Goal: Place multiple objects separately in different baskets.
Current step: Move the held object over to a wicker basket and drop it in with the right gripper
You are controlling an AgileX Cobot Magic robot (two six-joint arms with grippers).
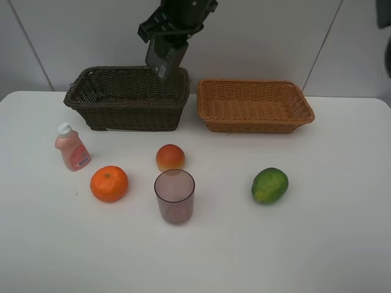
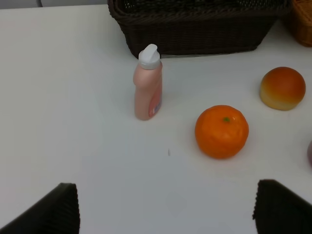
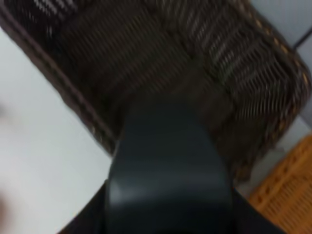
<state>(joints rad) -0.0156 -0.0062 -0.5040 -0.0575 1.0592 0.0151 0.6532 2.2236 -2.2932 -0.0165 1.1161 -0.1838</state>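
Five loose things stand on the counter (image 1: 342, 244) in front of the dark basket (image 1: 128, 97), none of them in a basket: the pink bottle (image 1: 72, 148) upright off its front left corner, the orange (image 1: 109, 183) further out from there, the peach (image 1: 170, 157) before its front right corner, the cup (image 1: 175, 195) just beyond the peach, mouth up and empty, and the green fruit (image 1: 269, 185) well off to the right. The tan basket (image 1: 253, 107) sits just beside the dark basket's right end, not touching it, and its floor shows bare. The dark basket's inside is shadowed, and blurred in the right wrist view, so I cannot tell whether anything lies in it. The right claw (image 1: 164, 66) hangs over the dark basket's rear right corner, closed on a dark box. The left claw (image 2: 168, 207) is spread wide with nothing between its tips, facing the bottle and orange with the dark basket behind them. By my judgement the sorting is at an early step and a release is due next: the right claw must lower the dark box into the dark basket and open
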